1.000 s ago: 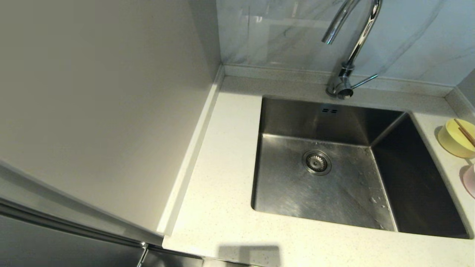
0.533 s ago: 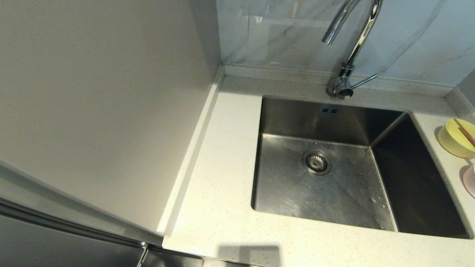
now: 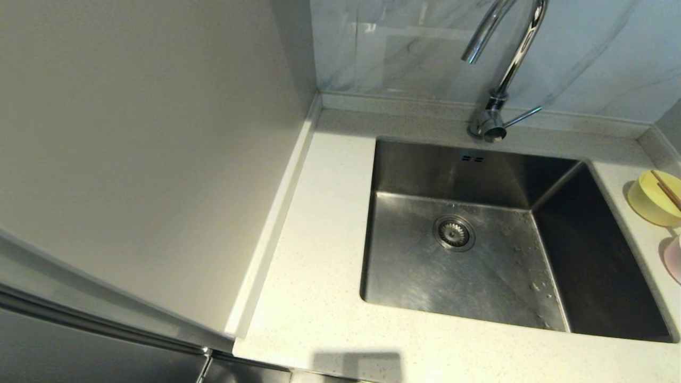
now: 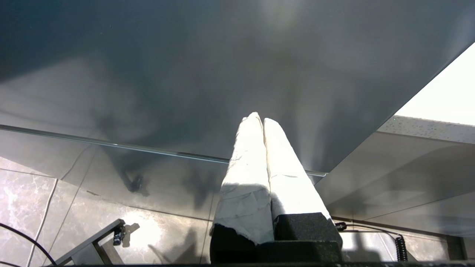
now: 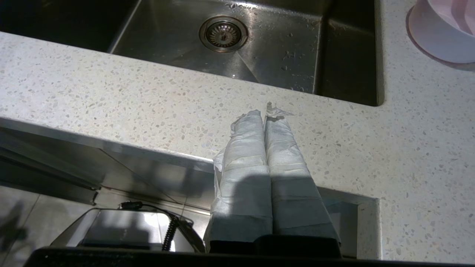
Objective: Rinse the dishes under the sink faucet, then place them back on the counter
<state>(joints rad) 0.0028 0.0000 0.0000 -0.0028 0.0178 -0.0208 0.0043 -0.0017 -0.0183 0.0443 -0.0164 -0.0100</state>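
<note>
Two small bowls sit on the off-white speckled stone table [image 3: 319,255] to the right of the deep rectangular stainless steel sink [image 3: 479,266], at the right edge of the head view: the small yellow bowl [image 3: 653,199] farther back and the small pale pink bowl [image 3: 673,259] just in front of it, half cut off by the frame. Thin brown wooden chopsticks [image 3: 667,190] lie across the yellow bowl's rim. The sink holds only its round strainer drain [image 3: 454,232] and scattered water drops on the floor of the basin. The tall shiny chrome gooseneck faucet [image 3: 500,74] stands behind the sink, its spout over the basin.

Neither arm shows in the head view. The left gripper [image 4: 262,120] hangs low beside a dark cabinet front [image 4: 185,74], below the table's edge, jaws pressed together on nothing. The right gripper [image 5: 264,115] is over the table's front strip, near the sink's front right corner, with the pink bowl [image 5: 441,33] beyond it; its white-wrapped jaws are closed and empty.
</note>
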